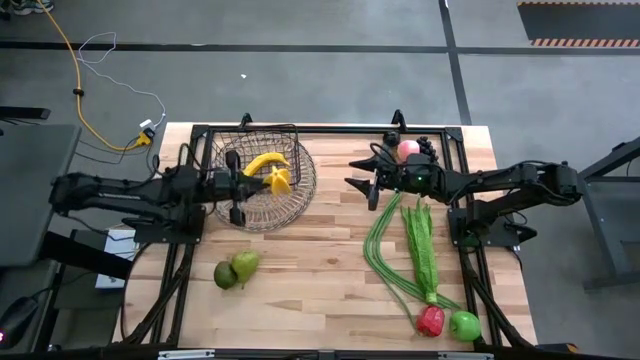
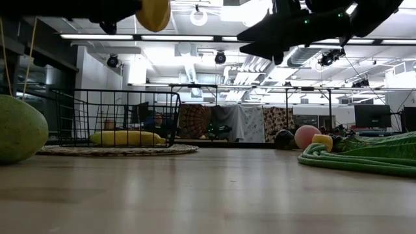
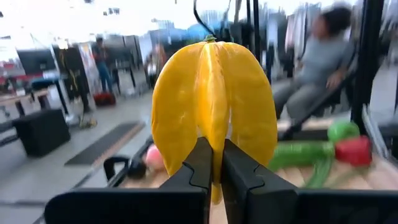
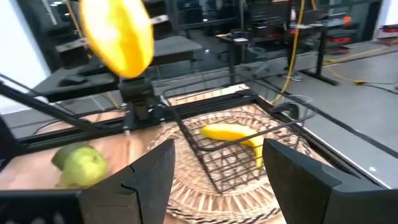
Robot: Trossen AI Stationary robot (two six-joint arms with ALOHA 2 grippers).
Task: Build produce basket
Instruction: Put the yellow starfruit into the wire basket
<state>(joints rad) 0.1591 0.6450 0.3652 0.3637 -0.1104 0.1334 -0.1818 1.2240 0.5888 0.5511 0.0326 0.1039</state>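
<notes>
I have the left gripper (image 1: 268, 178) pinched tight on a ridged yellow starfruit (image 3: 212, 109), held above the wire basket (image 1: 298, 195) near the table's (image 1: 310, 285) back-left corner, where a banana (image 1: 262, 162) already lies. To do this well, I'd lower it over the open mesh beside the banana before letting go. The right gripper (image 1: 361, 175) waits spread and empty near the back edge. From overhead I can't judge the starfruit's height above the basket; its underside is hidden behind my fingers (image 3: 200, 163).

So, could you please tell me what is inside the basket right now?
One banana lies inside the basket. The left end effector holds a yellow star fruit above, hiding part of the floor.
</notes>
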